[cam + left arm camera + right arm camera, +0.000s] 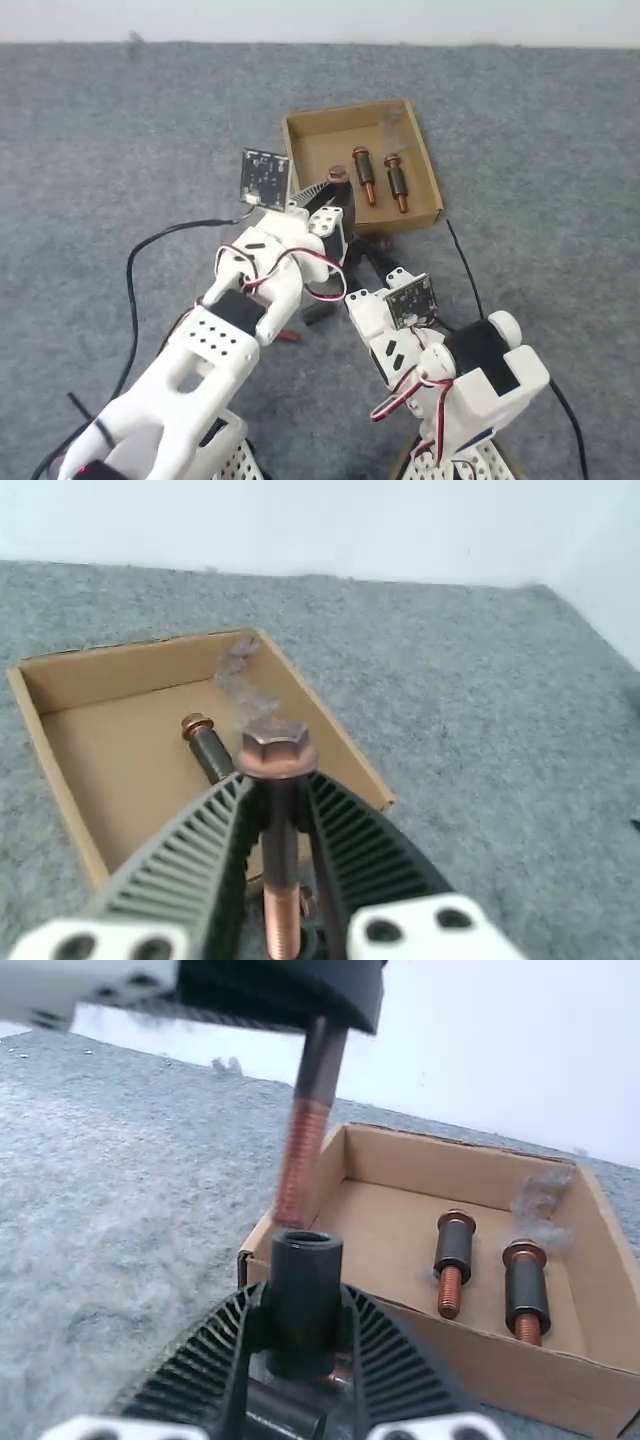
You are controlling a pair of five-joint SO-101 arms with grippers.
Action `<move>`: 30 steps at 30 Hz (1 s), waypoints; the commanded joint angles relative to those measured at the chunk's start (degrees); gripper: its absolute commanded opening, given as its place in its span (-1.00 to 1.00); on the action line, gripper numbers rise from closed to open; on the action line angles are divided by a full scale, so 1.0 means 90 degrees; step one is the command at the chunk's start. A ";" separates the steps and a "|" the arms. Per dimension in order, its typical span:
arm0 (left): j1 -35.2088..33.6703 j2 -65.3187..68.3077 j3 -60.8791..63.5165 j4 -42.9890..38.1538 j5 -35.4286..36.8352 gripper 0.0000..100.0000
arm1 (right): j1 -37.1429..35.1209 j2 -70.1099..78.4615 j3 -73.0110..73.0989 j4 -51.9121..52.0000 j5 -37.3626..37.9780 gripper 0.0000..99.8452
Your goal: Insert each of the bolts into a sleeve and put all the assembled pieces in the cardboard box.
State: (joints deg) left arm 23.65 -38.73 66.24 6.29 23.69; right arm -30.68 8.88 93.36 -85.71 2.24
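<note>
Your left jaws clamp the bolt (pixel 272 752) head-up, tip seemingly just over the sleeve (pixel 303 1280), which your right jaws grip mouth-up for insertion at the cardboard box's (pixel 460 1160) 6 o'clock.

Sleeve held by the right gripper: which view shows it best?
The right wrist view: the sleeve stands upright in the right gripper, its open top facing the bolt right above. In the high view the arms hide it; in the left wrist view the left gripper and bolt cover it.
</note>
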 commanded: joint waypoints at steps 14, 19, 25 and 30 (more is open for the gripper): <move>0.0469 -0.0342 0.0581 -0.0840 -0.0420 -0.98 | 0.0396 -0.0376 -0.0049 -0.0503 0.0068 -0.99; 0.0586 -0.0342 0.0659 -0.0840 -0.0830 -0.98 | 0.0415 -0.0376 -0.0029 -0.0532 0.0068 -0.99; 0.0586 -0.0332 0.0669 -0.0840 -0.0811 -0.98 | 0.0386 -0.0376 0.0020 -0.0591 0.0107 -0.99; 0.0596 0.0166 0.0571 -0.0879 -0.0821 -0.98 | 0.0396 -0.0376 0.0107 -0.0806 0.0127 -0.99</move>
State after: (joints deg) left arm 28.04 -40.57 71.78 -1.19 16.75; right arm -27.78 9.05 93.54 -88.79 2.42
